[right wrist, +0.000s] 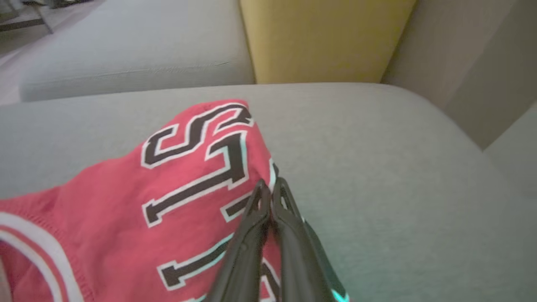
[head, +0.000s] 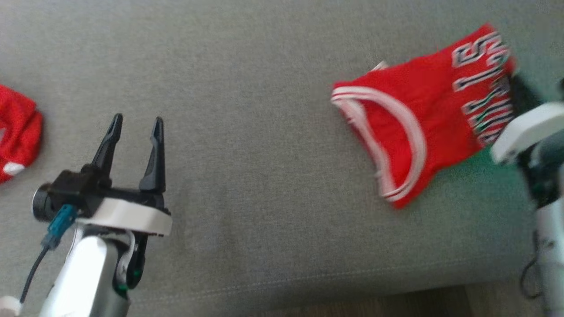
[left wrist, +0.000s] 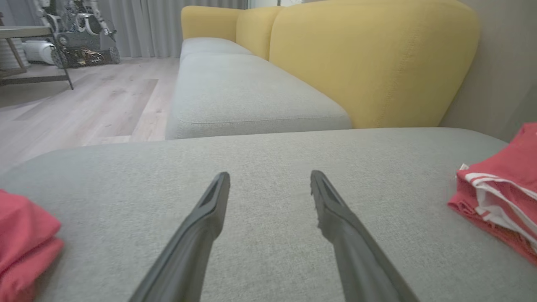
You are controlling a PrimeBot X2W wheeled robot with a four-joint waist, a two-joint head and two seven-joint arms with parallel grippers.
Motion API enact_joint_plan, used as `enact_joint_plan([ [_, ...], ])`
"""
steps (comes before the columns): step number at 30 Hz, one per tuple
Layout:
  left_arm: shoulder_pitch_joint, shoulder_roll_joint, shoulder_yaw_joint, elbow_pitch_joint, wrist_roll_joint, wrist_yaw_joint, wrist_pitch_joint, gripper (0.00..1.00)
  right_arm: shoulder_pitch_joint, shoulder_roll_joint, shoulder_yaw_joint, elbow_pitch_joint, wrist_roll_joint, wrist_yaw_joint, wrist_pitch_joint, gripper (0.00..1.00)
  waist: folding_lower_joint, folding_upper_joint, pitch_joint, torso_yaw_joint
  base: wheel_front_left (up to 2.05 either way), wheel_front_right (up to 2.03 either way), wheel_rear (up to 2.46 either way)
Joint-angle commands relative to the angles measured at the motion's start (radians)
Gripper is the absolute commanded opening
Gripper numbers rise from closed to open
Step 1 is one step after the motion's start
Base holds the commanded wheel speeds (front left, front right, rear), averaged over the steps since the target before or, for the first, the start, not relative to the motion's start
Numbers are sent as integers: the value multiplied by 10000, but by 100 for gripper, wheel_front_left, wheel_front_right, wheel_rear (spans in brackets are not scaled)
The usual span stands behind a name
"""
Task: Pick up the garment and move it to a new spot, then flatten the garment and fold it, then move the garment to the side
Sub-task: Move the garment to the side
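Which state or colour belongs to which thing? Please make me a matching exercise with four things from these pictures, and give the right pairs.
Things:
1. left gripper
2. right gripper
3. lettered jersey
4. backrest

States:
A. yellow
B. open, above the bare grey cushion
C. red with white trim
D. shut on the jersey's edge

Pairs: 1-B; 2-D; 3-C; 4-A

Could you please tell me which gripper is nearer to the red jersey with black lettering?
Right. The right gripper is shut at the lettered edge of the jersey, seemingly pinching it; the left gripper is open above bare cushion, well off to its left.
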Motion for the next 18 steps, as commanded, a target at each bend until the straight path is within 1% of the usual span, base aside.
enact_joint_plan([
  [1,-448,264,274,-351,110,-59,-68,100,-432,-252,-100,-453,-107,-7,85,0,-2,0,329,-234,0,0,0],
  [4,-711,305,144,-364,171,-169,-34,100,-830,-539,-1010,-543,-252,-7,266,0,-2,0,546,-294,0,0,0],
  [9,-999,353,-4,-429,243,-255,19,100,-1315,-771,-2188,-677,-275,-7,528,0,-2,0,819,-358,0,0,0],
  [11,-1049,369,-60,-451,262,-276,43,100,-1390,-787,-2495,-750,-291,-7,602,0,-2,0,887,-387,0,0,0],
  [18,-1078,482,-117,-515,273,-269,123,100,-1536,-603,-3071,-774,-320,-7,553,0,-2,0,1039,-558,0,0,0],
])
